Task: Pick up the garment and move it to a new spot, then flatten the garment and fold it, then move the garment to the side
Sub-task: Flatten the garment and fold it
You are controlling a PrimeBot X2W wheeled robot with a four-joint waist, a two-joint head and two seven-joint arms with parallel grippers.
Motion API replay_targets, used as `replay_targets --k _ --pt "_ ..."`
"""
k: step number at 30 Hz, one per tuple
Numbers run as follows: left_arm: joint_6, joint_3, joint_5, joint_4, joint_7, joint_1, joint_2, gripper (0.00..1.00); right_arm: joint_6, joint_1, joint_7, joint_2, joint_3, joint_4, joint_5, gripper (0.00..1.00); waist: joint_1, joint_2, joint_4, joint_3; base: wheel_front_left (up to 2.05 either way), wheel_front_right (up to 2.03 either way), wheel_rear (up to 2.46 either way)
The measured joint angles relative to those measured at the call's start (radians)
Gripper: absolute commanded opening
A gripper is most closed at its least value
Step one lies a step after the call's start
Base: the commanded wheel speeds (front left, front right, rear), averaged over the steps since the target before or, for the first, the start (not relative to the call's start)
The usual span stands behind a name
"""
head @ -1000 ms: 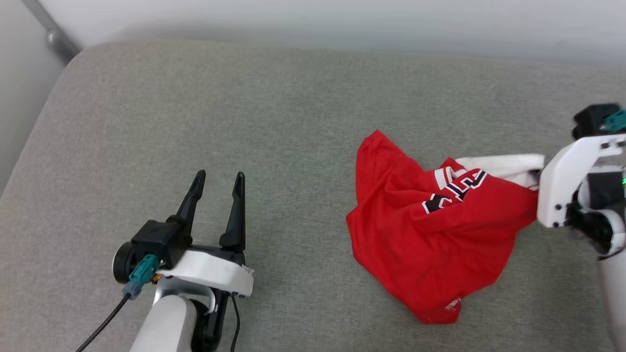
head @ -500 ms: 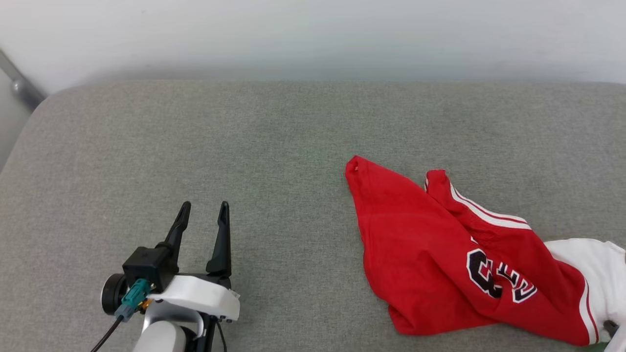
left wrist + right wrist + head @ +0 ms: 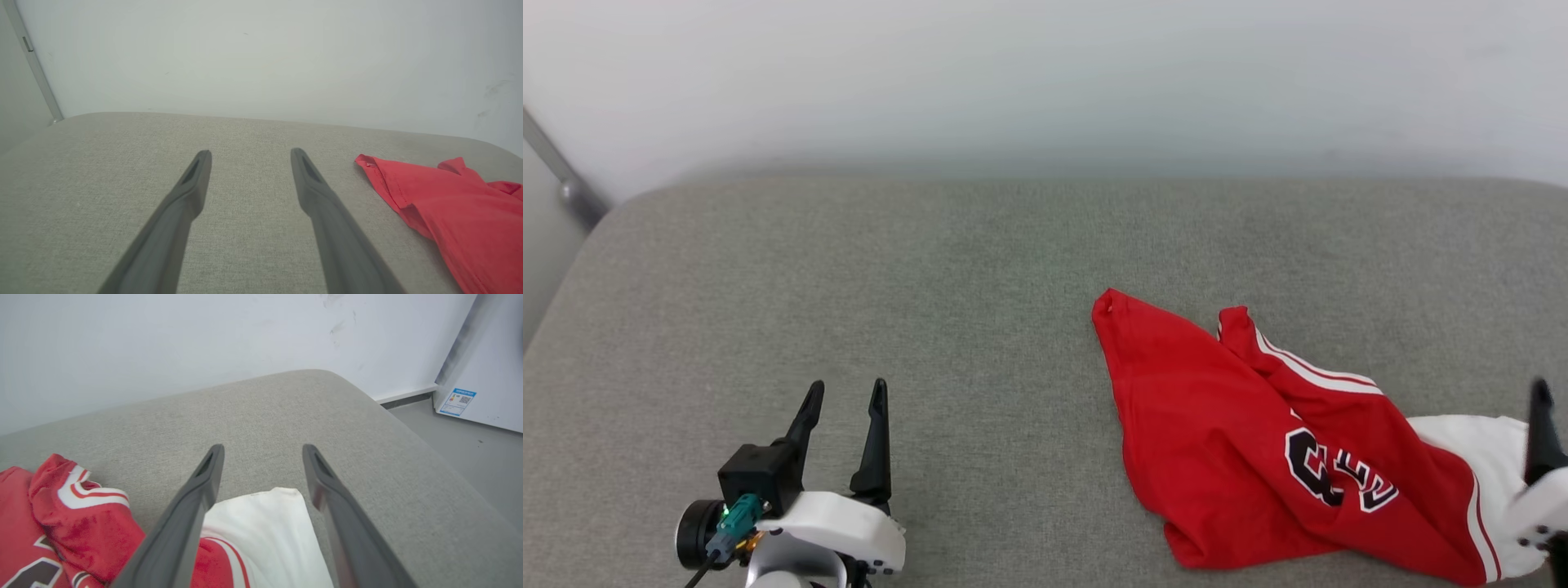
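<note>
The garment (image 3: 1241,441), a red jersey with black white-outlined lettering, lies crumpled on the grey cushion at the right of the head view. Its white sleeve (image 3: 265,531) reaches toward the right edge. My right gripper (image 3: 263,449) is open, and its fingers (image 3: 1539,433) hover just above that sleeve with nothing between them. My left gripper (image 3: 845,392) is open at the lower left, well away from the shirt. In the left wrist view the left gripper (image 3: 251,154) points over bare cushion, with the garment's red hem (image 3: 449,204) to its right.
The grey cushion (image 3: 931,286) runs back to a white wall. A metal bar (image 3: 556,175) slants at the far left. In the right wrist view the cushion's rounded edge (image 3: 408,428) drops to the floor beside a white cabinet (image 3: 482,375) with a blue label.
The head camera has tilted up. A second ago my right gripper held the garment by its white sleeve; it has since laid the shirt down, let go and drawn back. The left gripper stayed open.
</note>
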Motion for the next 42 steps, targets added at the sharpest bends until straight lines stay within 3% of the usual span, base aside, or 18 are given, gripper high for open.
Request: replay_targets --k 5,12,25,33,42 --pt "0.009 -0.003 0.000 -0.008 0.020 0.028 0.013 1.00 0.000 0.029 -0.105 -0.001 0.151 -0.091 -0.032 1.00 0.0000 -0.0001 0.009 -0.039 0.00 0.00 0.00" --pt "0.019 -0.008 0.000 -0.023 0.042 0.053 0.022 1.00 0.000 0.142 -0.117 0.053 0.295 -0.223 -0.055 1.00 0.0000 0.0000 0.014 -0.070 0.00 0.00 0.00" --pt "0.026 -0.030 0.001 -0.040 0.073 0.047 0.034 1.00 0.000 0.257 -0.078 0.074 0.382 -0.377 -0.023 1.00 0.0000 -0.0001 -0.019 -0.070 0.00 0.00 0.00" --pt "-0.057 -0.130 0.036 -0.001 0.164 -0.184 0.029 1.00 0.000 0.215 -0.061 0.075 0.387 -0.405 -0.007 1.00 0.0001 0.0000 -0.041 -0.006 0.00 0.00 0.00" --pt "-0.138 -0.285 0.034 0.144 0.390 -0.538 -0.007 1.00 0.000 0.143 -0.077 0.075 0.402 -0.416 0.003 1.00 0.0002 0.0000 -0.109 0.128 0.00 0.00 0.00"
